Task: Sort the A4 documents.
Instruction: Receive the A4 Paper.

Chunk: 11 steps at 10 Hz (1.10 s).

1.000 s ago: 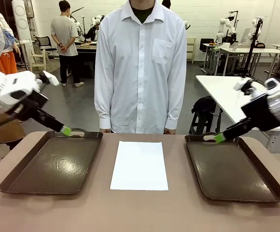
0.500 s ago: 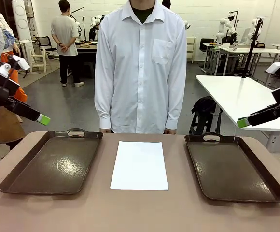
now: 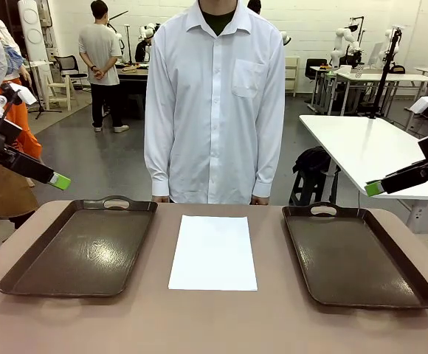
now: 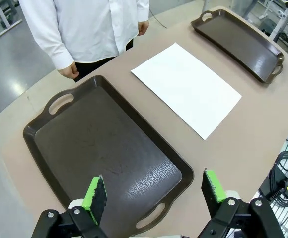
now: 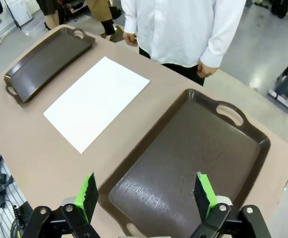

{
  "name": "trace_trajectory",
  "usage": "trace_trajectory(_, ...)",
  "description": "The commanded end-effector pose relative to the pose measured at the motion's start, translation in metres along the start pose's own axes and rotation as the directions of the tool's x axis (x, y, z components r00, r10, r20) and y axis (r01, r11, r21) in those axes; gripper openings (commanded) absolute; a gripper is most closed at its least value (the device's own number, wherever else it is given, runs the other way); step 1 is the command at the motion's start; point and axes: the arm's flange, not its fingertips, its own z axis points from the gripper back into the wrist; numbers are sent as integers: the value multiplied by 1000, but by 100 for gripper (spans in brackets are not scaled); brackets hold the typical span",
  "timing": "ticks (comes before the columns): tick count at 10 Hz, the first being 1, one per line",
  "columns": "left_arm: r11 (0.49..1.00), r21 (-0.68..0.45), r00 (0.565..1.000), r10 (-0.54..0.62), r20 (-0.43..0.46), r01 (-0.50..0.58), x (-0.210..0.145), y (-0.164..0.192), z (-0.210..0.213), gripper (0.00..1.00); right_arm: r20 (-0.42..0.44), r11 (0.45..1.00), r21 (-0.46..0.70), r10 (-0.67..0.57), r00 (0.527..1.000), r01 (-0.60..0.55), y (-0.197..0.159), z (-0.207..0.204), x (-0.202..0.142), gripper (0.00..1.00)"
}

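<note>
White A4 documents (image 3: pixel 214 252) are noted flat at mid-table (image 3: pixel 214 324), between left tray (image 3: pixel 144 206) and right tray (image 3: pixel 295 212), touching neither. Left gripper (image 4: pixel 155 189) and right gripper (image 5: pixel 145 192) hover, jaws spread, empty. It is advised that one sheet edge be pinched shallowly.

1. We can read no text, label, brand, number or sign in any of the views.
2. The A4 document (image 3: pixel 213 252) shows us a plain white face.
</note>
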Motion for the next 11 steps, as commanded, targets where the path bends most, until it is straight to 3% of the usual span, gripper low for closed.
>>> trace_trajectory(1,1000,-1,1000,-7,6,7,1,-1,2,100,7,1000,-1,-1,1000,1,0,3,0,100)
trace_trajectory(11,1000,-1,1000,-7,6,7,1,-1,2,100,7,1000,-1,-1,1000,1,0,3,0,100)
